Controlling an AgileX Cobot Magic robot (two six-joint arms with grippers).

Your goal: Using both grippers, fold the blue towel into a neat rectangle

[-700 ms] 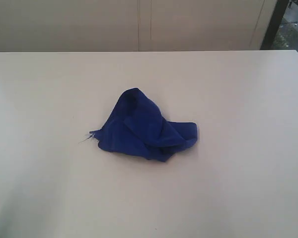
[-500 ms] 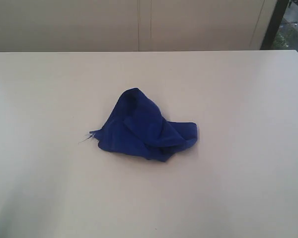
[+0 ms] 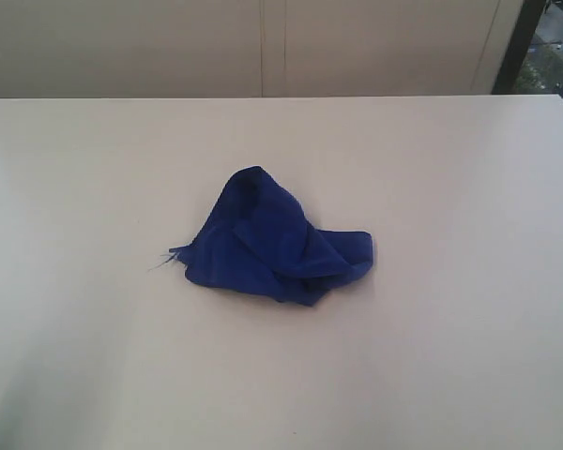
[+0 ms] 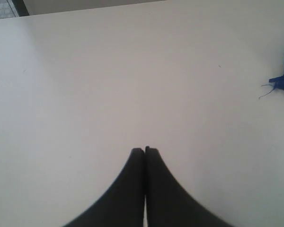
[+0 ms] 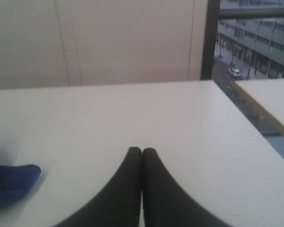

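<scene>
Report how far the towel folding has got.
Nothing looks done: the blue towel lies in a crumpled heap on the table. Nothing is in hand: left tool and right tool are shut, empty, clear of it. Left: spreading it flat, then every fold.

No change seen in exterior view: blue towel (image 3: 277, 242) same outline, same spot; slight shifts maybe undetectable.

Pale table (image 3: 469, 169), bare, runs beneath and ahead of the right gripper (image 5: 142, 150). Beige panelled wall (image 5: 123, 38) beyond the far edge. Off to the gripper's right: dark window frame (image 5: 210, 38), second table (image 5: 270, 99), white car (image 5: 234, 72) on the street outside.
</scene>
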